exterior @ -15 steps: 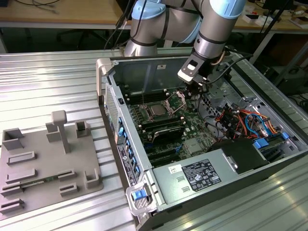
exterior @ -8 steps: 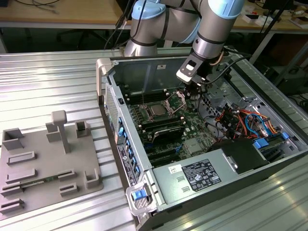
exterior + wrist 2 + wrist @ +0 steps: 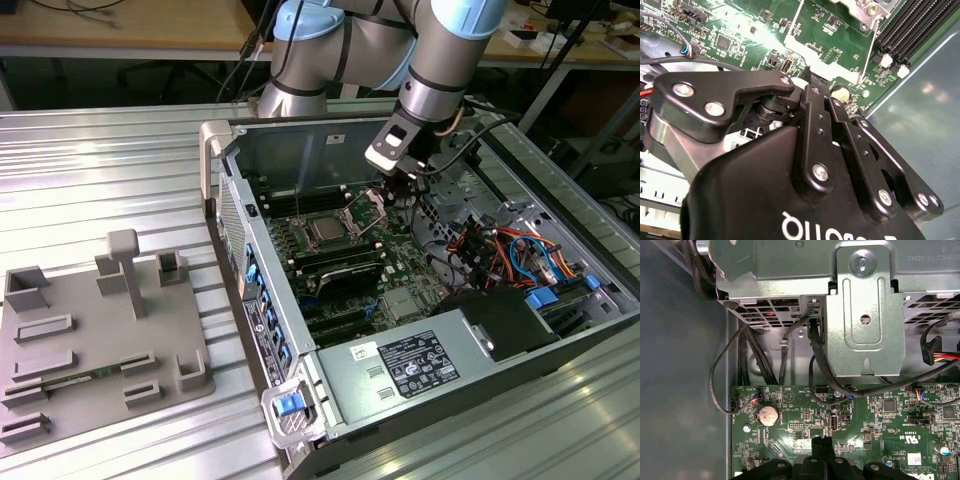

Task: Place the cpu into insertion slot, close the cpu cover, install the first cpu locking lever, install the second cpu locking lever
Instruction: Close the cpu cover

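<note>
With the cpu seated flat on the motherboard and the cpu cover standing open beside it, the hand, closed on nothing near that cover, could slip off its thin frame and gouge the board.

Cramped pocket inside the open computer case
Free room lies straight above the gripper, where the case has no lid. Just beside it, the raised cpu cover and a cable tangle crowd in. Beyond its fingertips, a metal drive cage and black cables block the way.
</note>
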